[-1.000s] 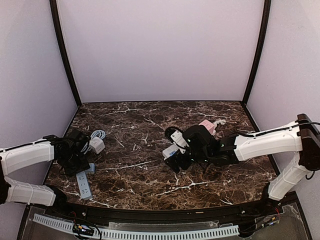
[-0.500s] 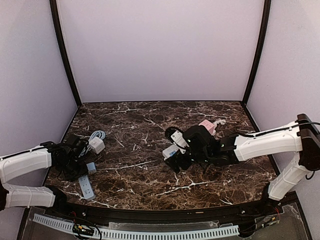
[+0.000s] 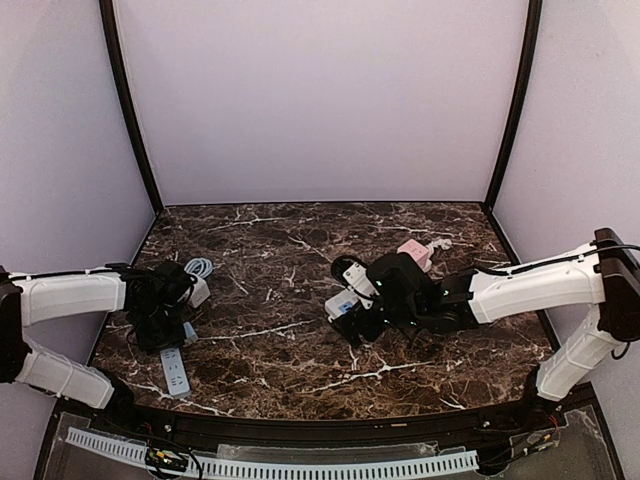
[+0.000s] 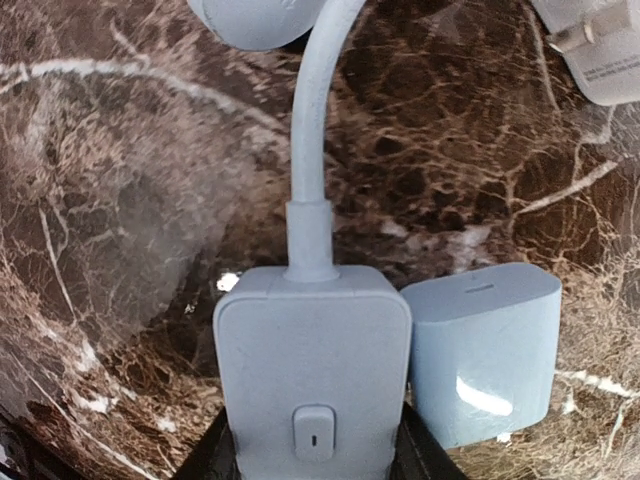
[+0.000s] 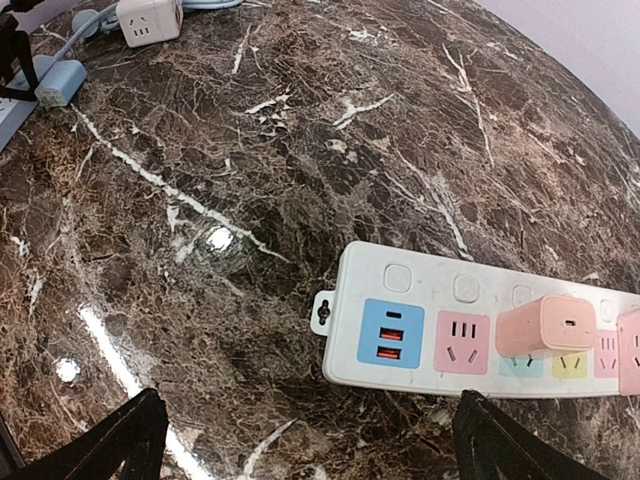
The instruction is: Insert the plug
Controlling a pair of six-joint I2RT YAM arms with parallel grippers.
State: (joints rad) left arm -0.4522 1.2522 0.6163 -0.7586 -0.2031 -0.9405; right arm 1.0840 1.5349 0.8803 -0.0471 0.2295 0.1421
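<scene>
Left wrist view: left jaws clench the blue strip (image 4: 312,400), plug (image 4: 485,365) just beside; right jaws released.

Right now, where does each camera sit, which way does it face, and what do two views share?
Top external: fixed above and behind the bases, looking down on the marble table; left arm and right arm show.
Left wrist: on the left arm, looking straight down at the blue power strip and blue adapter; its tool's dark fingers grip the strip's sides.
Right wrist: low over the table, facing the white power strip; its spread fingers show at the bottom corners.
Shared: both wrist views show the blue adapter.
</scene>
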